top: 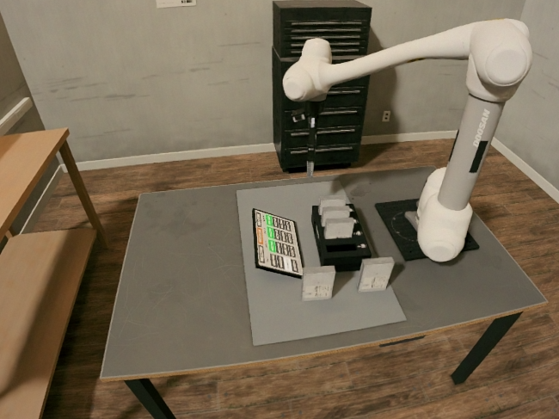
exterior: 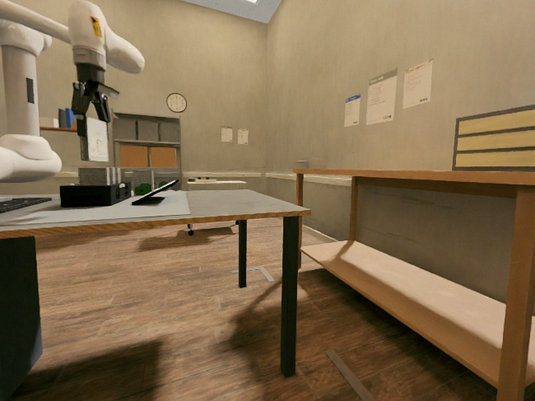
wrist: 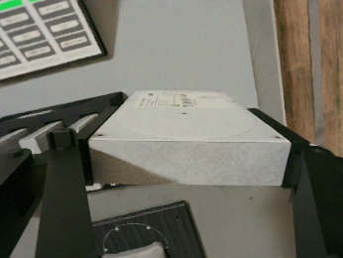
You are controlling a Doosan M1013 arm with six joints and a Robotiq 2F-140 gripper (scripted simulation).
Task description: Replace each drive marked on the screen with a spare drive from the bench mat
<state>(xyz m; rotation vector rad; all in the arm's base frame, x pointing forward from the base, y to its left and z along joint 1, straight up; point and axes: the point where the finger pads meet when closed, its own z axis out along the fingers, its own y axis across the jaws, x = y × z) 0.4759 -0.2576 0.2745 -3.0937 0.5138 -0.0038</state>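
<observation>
My gripper (top: 310, 152) (exterior: 95, 129) (wrist: 182, 123) is shut on a grey drive (top: 310, 169) (exterior: 97, 144) (wrist: 183, 124) and holds it upright, high above the bench and clear of the dock. The black dock (top: 344, 266) (exterior: 91, 197) stands on the grey mat (top: 322, 328) (wrist: 188, 55). Three drives stand in its bays: a near one (top: 339, 229), a middle one (top: 335, 213) and a far one (top: 332, 201). The nearest bay (top: 347, 248) is empty. Two loose drives (top: 318, 283) (top: 375, 274) stand upright on the mat, labels showing. The screen (top: 279, 243) (wrist: 45, 30) shows green tiles and one orange tile.
The tilted screen stands beside the dock on the mat. The arm's black base plate (top: 396, 223) (wrist: 183, 218) is on the dock's other side. A dark drawer cabinet (top: 322, 77) stands behind the bench, and a wooden table (top: 34, 153) (exterior: 401, 174) stands off to the side.
</observation>
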